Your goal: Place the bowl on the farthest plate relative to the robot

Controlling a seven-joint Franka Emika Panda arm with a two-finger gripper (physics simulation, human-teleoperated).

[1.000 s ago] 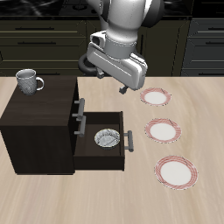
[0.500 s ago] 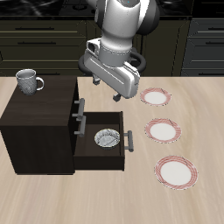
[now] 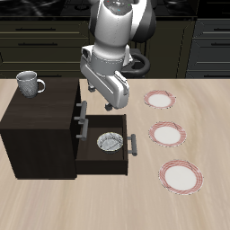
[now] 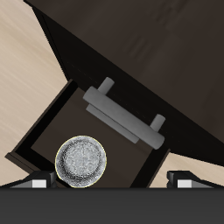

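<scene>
The bowl [image 3: 110, 141] sits in the open drawer [image 3: 105, 160], with the jaws spread and empty above it. We should centre over the bowl [image 4: 80, 162], descend straight, clear the upper handle [image 4: 125, 115], and pinch one rim.

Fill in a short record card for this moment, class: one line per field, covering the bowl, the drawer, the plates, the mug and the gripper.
bowl: lies inside the open drawer, not held
drawer: pulled out of the dark cabinet, facing the plates
plates: three in a row on the table, all bare
target plate: the one nearest the table's front edge
mug: upright on the cabinet top
gripper: above the drawer, clear of the bowl; fingertips frame the wrist view, nothing between them
</scene>
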